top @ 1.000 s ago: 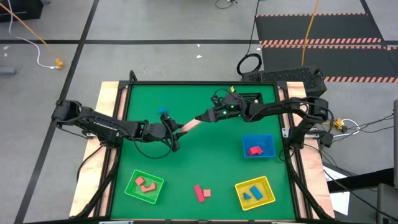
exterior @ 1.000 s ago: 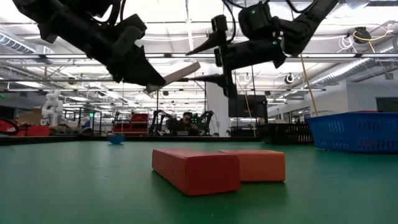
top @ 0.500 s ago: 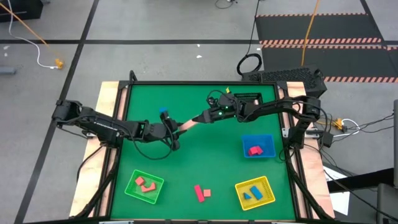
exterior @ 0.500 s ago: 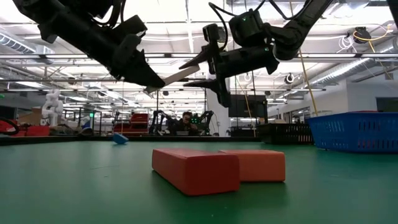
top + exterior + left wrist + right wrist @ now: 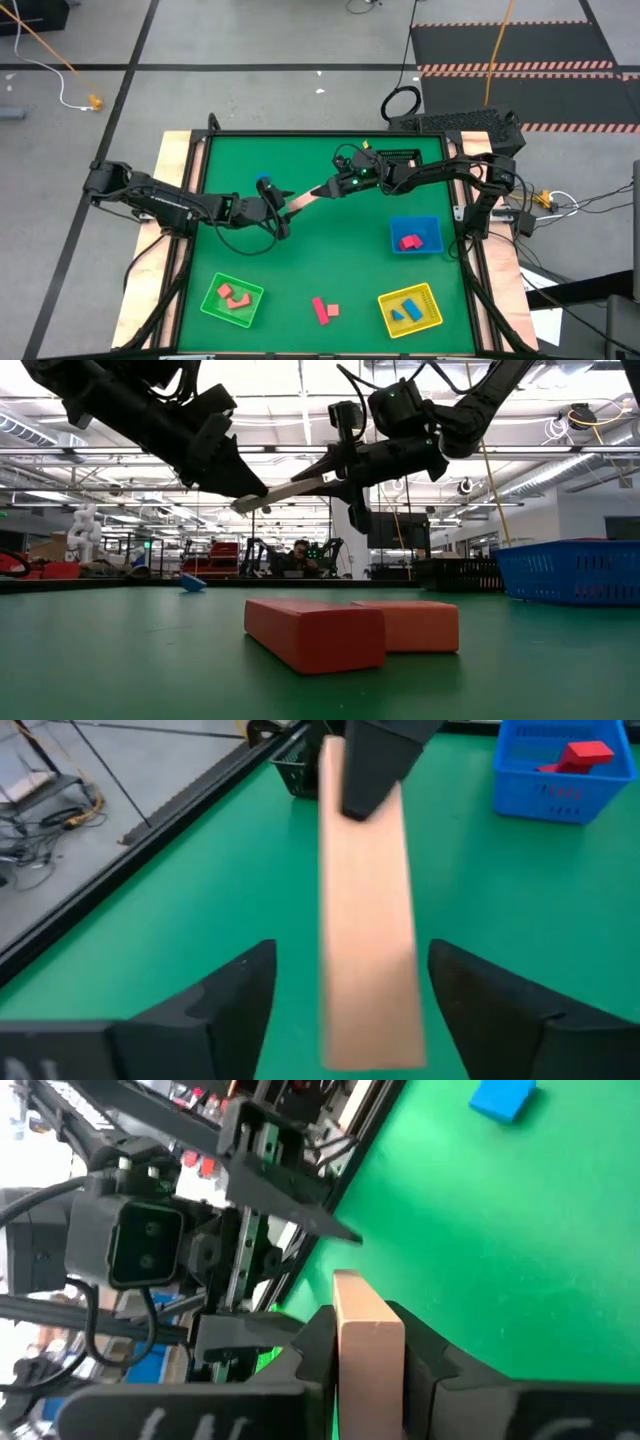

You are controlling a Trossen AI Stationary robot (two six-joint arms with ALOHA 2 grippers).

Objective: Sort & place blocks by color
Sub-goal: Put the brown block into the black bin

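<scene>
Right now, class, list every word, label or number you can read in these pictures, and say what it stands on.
No text can be read whole.
Left gripper: white letters on its body, cut off by the picture's edge, unreadable.
Right gripper: white marks on its body, cut off, unreadable.
Bar: no text.
</scene>
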